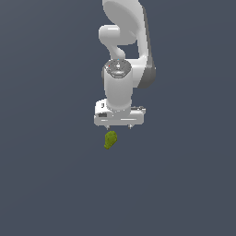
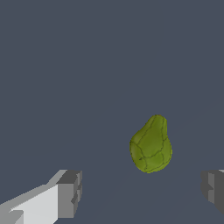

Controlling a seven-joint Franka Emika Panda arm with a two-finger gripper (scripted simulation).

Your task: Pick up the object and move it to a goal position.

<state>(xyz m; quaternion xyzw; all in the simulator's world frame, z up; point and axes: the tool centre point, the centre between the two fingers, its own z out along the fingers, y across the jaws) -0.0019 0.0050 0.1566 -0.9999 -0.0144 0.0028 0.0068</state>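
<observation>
1. The step in hand was, by my reading, the approach before the grasp: the white gripper point(image 1: 119, 125) hung above the dark grey surface point(image 1: 46, 184) with nothing between its fingers point(image 2: 69, 194).

2. The fingers stood wide apart. In the wrist view one grey pad sat at one lower corner and the other at the opposite edge, with bare surface between them and no contact with anything.

3. The object point(image 1: 110, 139), an olive-green lumpy piece shaped rather like a pear, lay on the surface. In the exterior view it showed just below the gripper's base and a little toward that view's left of the gripper's middle.

4. In the wrist view the object point(image 2: 151, 145) sat clear of the line joining the two pads and nearer to one pad than the other, so the gripper was not yet centred on it.

5. No goal marker could be seen in either view, so where the object had to go could not be told.

6. The next move seemingly called for a small sideways shift to bring the object midway between the fingers, then a descent until the pads flanked its body, then a close.

7. The piece was narrower than the open span, so the width looked ample; its rounded, tapering form suggested gripping across the fuller part to avoid slipping.
</observation>
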